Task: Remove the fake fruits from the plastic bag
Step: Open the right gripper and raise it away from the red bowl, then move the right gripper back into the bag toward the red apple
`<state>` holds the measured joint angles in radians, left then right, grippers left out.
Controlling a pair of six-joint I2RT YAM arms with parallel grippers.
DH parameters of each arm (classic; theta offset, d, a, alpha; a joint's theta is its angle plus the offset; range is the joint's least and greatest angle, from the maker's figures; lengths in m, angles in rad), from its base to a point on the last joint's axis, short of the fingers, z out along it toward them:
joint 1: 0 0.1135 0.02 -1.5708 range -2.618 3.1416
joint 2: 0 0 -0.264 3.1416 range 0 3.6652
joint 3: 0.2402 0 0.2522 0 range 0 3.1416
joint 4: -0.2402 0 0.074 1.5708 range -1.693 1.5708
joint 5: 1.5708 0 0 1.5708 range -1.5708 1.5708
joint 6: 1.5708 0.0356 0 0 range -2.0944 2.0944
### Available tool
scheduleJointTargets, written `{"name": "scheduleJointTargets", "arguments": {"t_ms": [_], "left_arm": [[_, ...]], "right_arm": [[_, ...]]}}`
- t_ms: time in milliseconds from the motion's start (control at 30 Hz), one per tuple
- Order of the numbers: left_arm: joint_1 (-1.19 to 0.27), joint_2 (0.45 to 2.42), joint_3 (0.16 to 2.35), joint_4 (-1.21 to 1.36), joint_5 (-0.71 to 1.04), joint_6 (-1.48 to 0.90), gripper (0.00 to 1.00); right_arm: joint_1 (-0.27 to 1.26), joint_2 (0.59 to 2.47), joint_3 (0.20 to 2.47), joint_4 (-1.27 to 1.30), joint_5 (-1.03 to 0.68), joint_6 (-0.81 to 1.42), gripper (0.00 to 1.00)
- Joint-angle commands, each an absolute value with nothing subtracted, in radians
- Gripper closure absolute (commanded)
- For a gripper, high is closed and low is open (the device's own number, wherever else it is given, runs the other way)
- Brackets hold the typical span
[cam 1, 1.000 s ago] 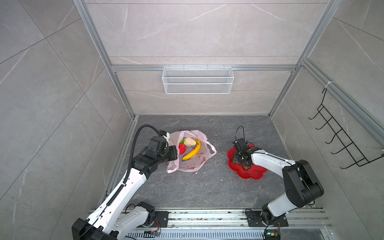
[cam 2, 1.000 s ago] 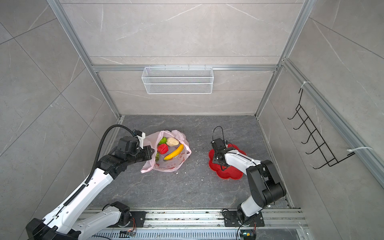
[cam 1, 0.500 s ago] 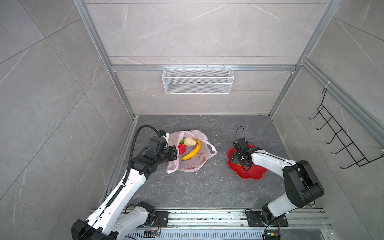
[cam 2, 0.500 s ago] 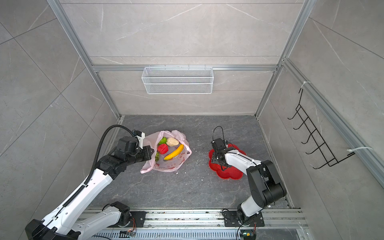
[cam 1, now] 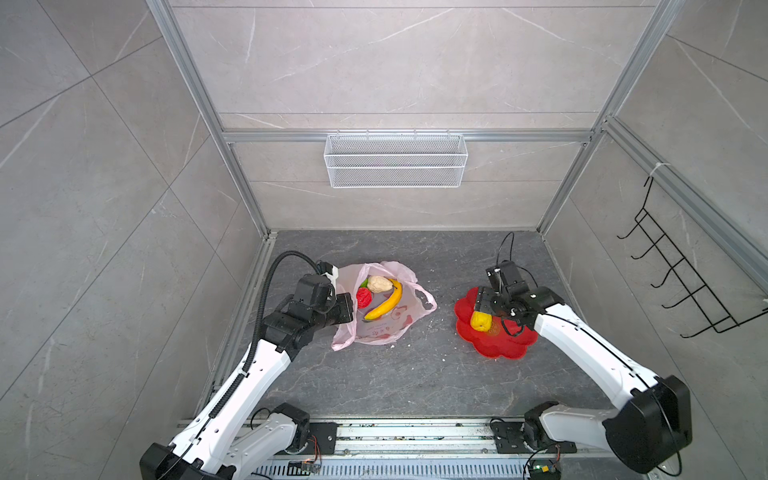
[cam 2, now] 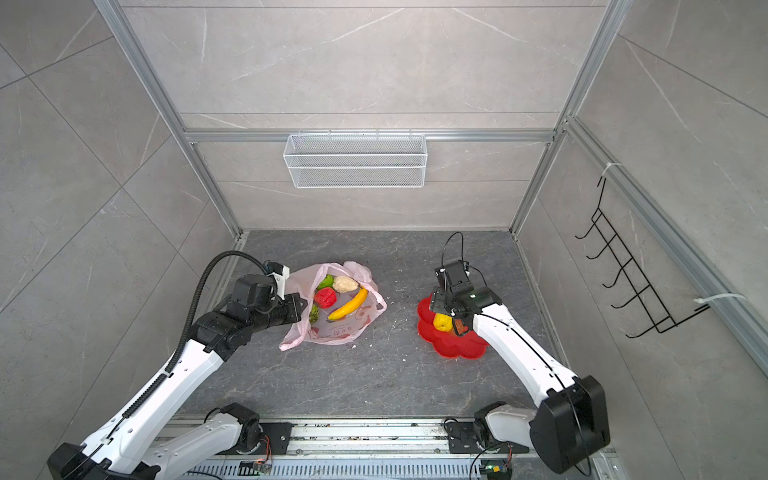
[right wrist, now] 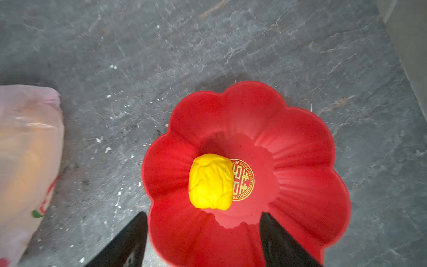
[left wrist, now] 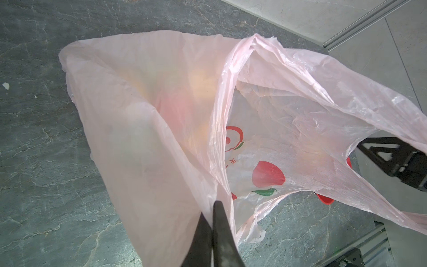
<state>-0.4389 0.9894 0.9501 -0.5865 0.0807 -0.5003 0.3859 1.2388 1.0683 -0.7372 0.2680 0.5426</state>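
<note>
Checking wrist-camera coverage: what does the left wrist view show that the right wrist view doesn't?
Left wrist only: the left end effector shut on the thin pale-pink plastic bag, and the bag's red fruit print. Right wrist only: a knobbly yellow toy fruit lying in the red flower-shaped plate. Both: the open right end effector, the bag, some of the plate, the dark grey stone tabletop.
</note>
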Motion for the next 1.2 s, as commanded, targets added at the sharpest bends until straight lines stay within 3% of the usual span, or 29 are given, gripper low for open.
{"name": "scheduleJointTargets", "arguments": {"t_ms": [0, 233, 567, 867, 1167], "left_arm": [[-0.443, 0.963, 0.963, -0.608, 0.092, -0.459, 1.00], [-0.443, 0.967, 0.950, -0.617, 0.097, -0.462, 1.00], [-0.443, 0.953, 0.939, -0.605, 0.075, -0.497, 1.00], [-0.443, 0.943, 0.950, -0.619, 0.050, -0.504, 1.00], [-0.443, 0.942, 0.943, -0.622, 0.011, -0.524, 1.00]], "right_arm": [[0.430, 1.163, 1.178, -0.859, 0.302, 0.506, 0.26], [0.677, 1.186, 1.476, -0.940, 0.388, 0.457, 0.30], [1.039, 1.475, 1.761, -0.771, 0.307, 0.364, 0.41], [1.049, 1.732, 1.759, -0.639, 0.150, 0.454, 0.48], [0.998, 1.825, 1.633, -0.566, 0.058, 0.515, 0.55]]}}
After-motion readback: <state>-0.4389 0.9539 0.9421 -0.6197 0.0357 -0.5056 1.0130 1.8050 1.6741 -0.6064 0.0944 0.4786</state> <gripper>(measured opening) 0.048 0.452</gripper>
